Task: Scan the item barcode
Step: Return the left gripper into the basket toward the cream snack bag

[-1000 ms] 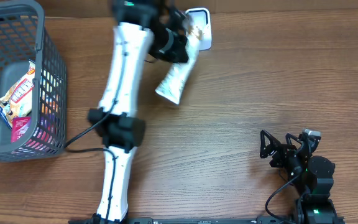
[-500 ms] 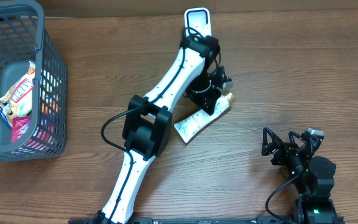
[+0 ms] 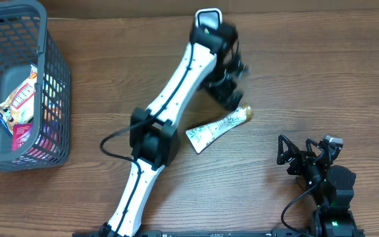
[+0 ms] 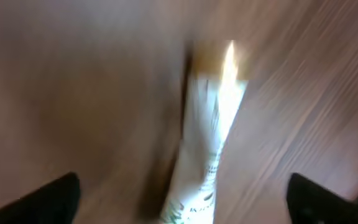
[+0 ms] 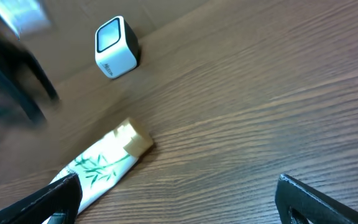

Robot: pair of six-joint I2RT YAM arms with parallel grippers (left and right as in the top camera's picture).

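Since a second ago the tube (image 3: 217,126) has gone from the left hand (image 3: 229,91) down to the counter (image 3: 308,79) — that hand is now lifted off at the tube's 12 o'clock, spread wide, empty. Tube lies flat, cap toward 2 o'clock, scanner (image 3: 209,16) at 12. Right hand (image 3: 299,157) at 4 o'clock, wide open, empty. Tube looks light, soft, glossy — grip the stiffer shoulder by the cap.

No text readable anywhere. Tube (image 3: 217,128) carried green leaf print and dark lettering, too small and blurred to make out. Scanner (image 5: 116,47) showed small dark print low on side, illegible. Packet (image 3: 20,99) in basket (image 3: 51,79) bore red label, wording unreadable.
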